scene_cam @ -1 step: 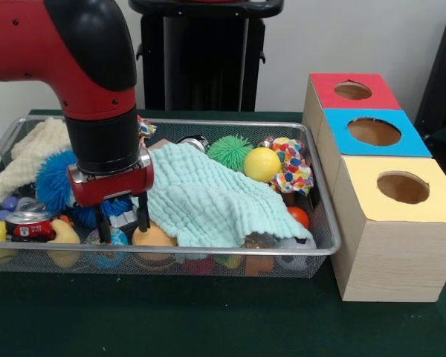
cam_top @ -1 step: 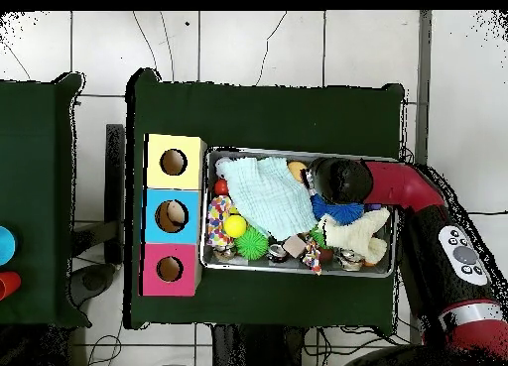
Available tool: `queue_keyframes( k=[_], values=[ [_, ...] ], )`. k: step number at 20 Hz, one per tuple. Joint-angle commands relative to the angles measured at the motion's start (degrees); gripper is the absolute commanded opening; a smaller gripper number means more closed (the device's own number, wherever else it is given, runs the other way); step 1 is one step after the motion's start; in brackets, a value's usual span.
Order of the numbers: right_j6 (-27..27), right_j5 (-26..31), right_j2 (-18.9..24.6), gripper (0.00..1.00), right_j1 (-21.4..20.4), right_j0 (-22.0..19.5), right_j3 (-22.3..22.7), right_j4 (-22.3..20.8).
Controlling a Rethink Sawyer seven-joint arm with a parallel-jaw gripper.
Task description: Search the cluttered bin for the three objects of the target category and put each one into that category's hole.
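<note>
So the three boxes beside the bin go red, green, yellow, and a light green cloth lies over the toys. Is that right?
Not quite. The middle box has a blue top, not green; the front view shows it between the red box and the yellow box. The light green cloth does lie over the toys in the bin.

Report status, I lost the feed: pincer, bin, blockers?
Pincer open, empty, low in bin. Mint cloth covers the middle. Three box holes clear.
</note>
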Motion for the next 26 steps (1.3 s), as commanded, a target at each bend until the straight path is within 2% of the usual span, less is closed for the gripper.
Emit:
queue_keyframes(
  k=[1, 6, 10, 14, 21, 26],
  values=[
    [1.4, 2.2, -2.4, 1.00, 1.4, -1.0, -1.5, 0.3],
    [-1.8, 6.4, -2.2, 1.00, -2.4, -1.3, -1.7, 1.0],
    [-4.3, 8.5, -1.7, 1.00, -3.7, -1.7, -3.0, 1.1],
    [-7.6, 7.7, 0.5, 1.00, -3.4, -2.7, -3.5, 0.6],
    [-5.6, 4.3, 0.4, 1.00, -4.1, -2.0, -2.2, -0.8],
    [-9.9, 6.6, 2.4, 1.00, -4.8, -2.3, -4.8, -0.6]
  ],
)
